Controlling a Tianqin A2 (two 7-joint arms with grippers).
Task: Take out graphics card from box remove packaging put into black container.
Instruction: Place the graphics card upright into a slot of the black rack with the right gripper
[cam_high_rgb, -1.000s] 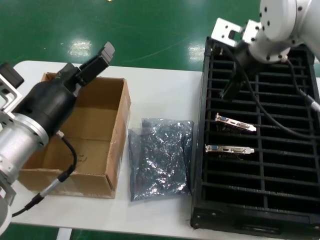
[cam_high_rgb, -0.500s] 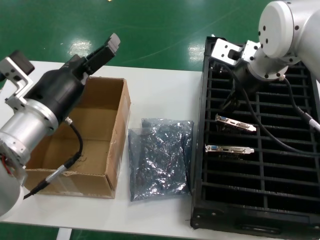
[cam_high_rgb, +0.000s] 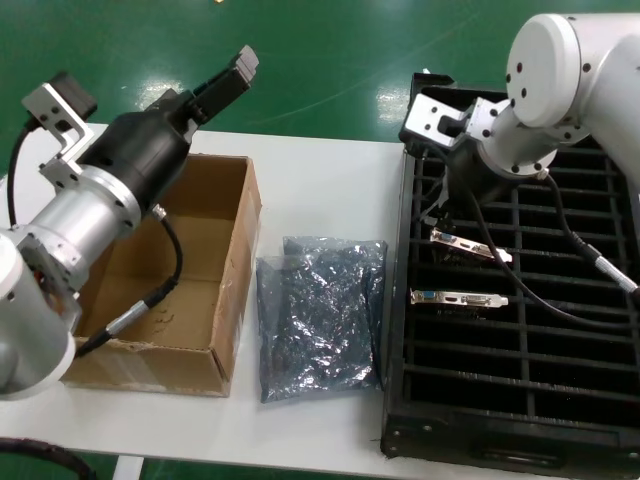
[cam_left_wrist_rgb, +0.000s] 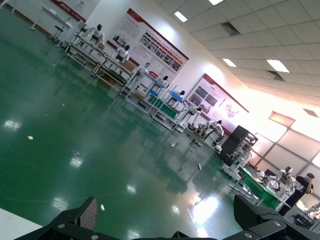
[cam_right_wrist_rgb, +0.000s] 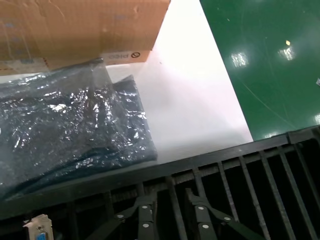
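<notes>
- White counter carries the lot.
- Black container at its right: two graphics cards stand in slots of the left column, an empty slot between them.
- Cardboard box sits left, nothing showing inside.
- Two anti-static bags lie flat between box and crate.
- Right gripper hangs over the crate's far left slots, jaws nearly closed, empty, cards just nearer.
- Left gripper is up above the box's far edge, jaws spread wide, holding nothing.

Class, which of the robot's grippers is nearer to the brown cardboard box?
Left. The left gripper hovers above the box's far edge, while the right gripper is over the black container, across the table.
</notes>
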